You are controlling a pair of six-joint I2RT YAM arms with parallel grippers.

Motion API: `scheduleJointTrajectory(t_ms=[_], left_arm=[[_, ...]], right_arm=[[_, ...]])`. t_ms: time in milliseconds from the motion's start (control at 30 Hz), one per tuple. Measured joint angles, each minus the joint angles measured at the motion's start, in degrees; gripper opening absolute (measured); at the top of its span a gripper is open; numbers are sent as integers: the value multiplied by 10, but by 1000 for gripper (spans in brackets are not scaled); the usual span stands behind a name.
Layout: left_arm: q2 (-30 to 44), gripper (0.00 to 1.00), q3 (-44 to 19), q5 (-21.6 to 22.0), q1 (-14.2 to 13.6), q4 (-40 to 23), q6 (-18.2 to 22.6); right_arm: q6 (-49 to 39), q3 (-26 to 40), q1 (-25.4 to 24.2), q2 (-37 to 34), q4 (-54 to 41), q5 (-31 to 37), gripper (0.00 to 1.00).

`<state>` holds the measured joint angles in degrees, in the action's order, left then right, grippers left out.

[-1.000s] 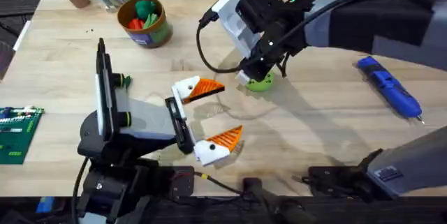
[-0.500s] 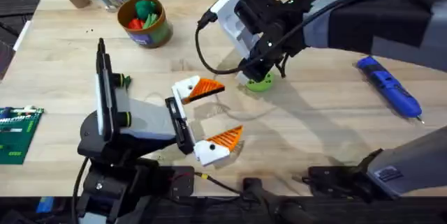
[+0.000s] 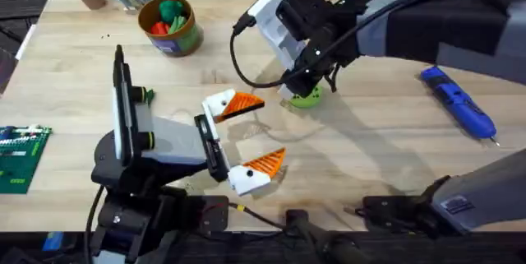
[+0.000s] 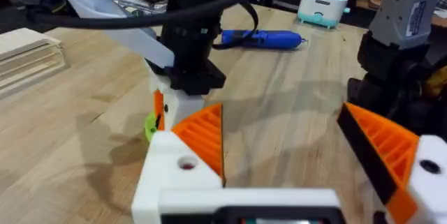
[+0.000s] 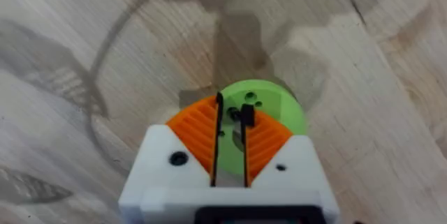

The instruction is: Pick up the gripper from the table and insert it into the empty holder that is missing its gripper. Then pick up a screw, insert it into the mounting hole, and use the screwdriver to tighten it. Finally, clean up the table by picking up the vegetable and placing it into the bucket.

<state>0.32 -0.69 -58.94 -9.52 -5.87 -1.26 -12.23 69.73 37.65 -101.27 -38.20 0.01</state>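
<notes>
Your right tool [image 5: 230, 147], pads nearly pressed together, sits over the green ring [image 5: 269, 105] at center frame. Your left tool [image 3: 238, 136] is spread wide. The screwdriver [image 3: 457, 108] lies at right on the surface [image 3: 370, 157].

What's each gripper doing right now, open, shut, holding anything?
Left gripper: open, holding nothing.
Right gripper: fingers nearly shut over the green ring; something small and dark sits between them, and I can't tell what.

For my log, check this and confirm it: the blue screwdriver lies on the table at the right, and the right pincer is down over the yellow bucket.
Not right. The right pincer is down over the green ring, not the bucket, which stands apart at the back left; the overhead view shows this. The blue screwdriver does lie on the table at the right.
</notes>
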Motion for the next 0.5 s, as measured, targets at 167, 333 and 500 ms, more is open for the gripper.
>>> scheduleJointTrajectory(t_ms=[167,333,500], left_arm=[[0,993,0,0,0,0,0],[0,993,0,0,0,0,0],[0,993,0,0,0,0,0]], right_arm=[[0,0,0,0,0,0,213],[0,0,0,0,0,0,183],[0,0,0,-2,0,0,181]])
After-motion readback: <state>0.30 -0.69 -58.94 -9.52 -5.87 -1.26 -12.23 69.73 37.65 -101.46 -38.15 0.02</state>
